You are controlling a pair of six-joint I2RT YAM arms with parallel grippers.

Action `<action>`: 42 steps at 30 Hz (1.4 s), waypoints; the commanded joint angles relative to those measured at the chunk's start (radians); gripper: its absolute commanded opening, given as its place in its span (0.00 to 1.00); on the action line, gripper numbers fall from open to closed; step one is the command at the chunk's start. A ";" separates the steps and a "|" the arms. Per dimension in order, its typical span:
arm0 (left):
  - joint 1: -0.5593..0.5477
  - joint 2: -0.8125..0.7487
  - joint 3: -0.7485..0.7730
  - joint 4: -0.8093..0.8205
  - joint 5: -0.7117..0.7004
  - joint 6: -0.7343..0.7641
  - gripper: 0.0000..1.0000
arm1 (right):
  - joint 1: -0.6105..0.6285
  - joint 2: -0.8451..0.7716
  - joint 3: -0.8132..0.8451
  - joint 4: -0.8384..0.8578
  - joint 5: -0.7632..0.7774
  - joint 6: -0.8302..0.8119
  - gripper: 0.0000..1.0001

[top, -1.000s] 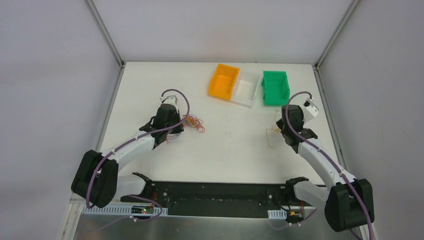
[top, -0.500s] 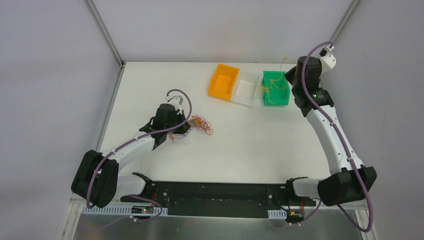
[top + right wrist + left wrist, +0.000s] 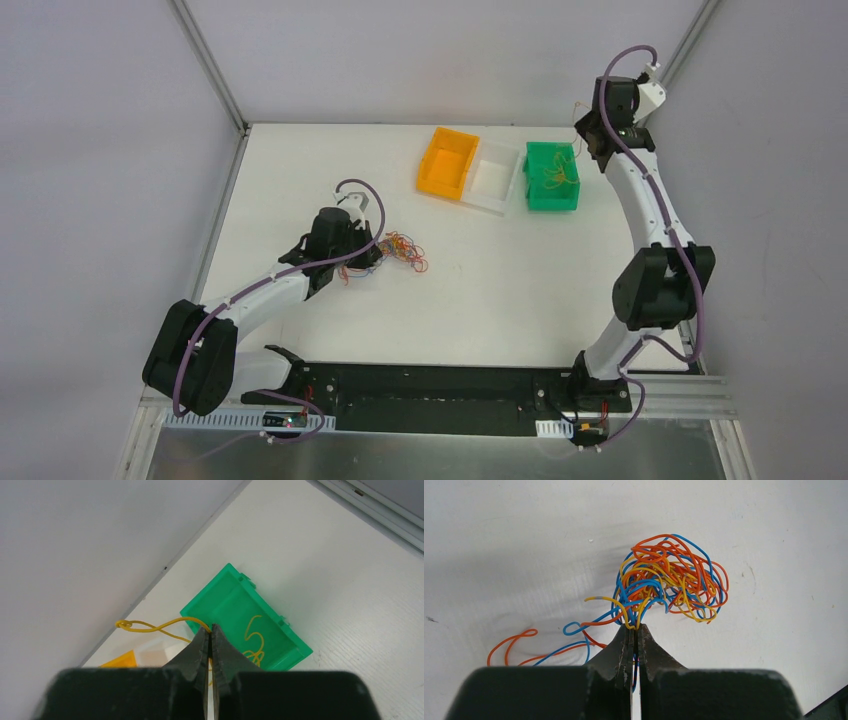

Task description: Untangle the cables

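Swung up and away within the last second: from low over the right side of the table (image 3: 480, 300) to high at the far right corner, beside the green bin (image 3: 553, 205). Done with the right gripper (image 3: 210, 629), jaws clenched on a single yellow wire (image 3: 150, 626) drawn well clear of the tangle. Looped tip of that wire out to the left of the fingertips, above the bin's far end. Also in the bin, on its floor: yellow coils (image 3: 252, 637). Cannot tell whether these belong to the pinched strand or to another wire. By the look of it, one colour parted from the rest and brought to its bin, with only the letting-go not yet done.

Shifted a little rightward early in that second and unmoved since: the clump of cables (image 3: 403, 250). Lying on the table left of centre, nearer than the orange bin (image 3: 447, 163) and the white bin (image 3: 493, 180), well apart from both. Anchored by the left gripper (image 3: 634, 627), jaws clamped on a few orange, blue and yellow strands at the clump's near edge. Trailing off to the left of the fingers, two loose loops (image 3: 524, 640) of orange and blue. Still plenty knotted there, so probably early in the job.

As for pose: on the right, stretched nearly to full reach, rising steeply from the base, wrist up near the far corner post, fingers angled down and leftward toward the bin. On the left, low and bent, forearm reaching out over the table, wrist close above the surface, fingers pointing right into the clump.
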 commanded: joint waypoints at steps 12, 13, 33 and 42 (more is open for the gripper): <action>-0.012 -0.007 0.001 0.053 0.045 0.018 0.00 | -0.017 0.229 0.101 -0.016 -0.004 0.026 0.00; -0.012 -0.009 0.001 0.053 0.048 0.017 0.00 | -0.017 0.252 0.113 -0.016 -0.005 0.018 0.00; -0.016 -0.025 -0.005 0.046 0.028 0.025 0.00 | 0.021 0.408 0.014 -0.006 0.001 0.021 0.07; -0.027 -0.027 -0.002 0.041 0.031 0.042 0.00 | 0.059 0.348 0.083 -0.063 0.072 -0.076 0.46</action>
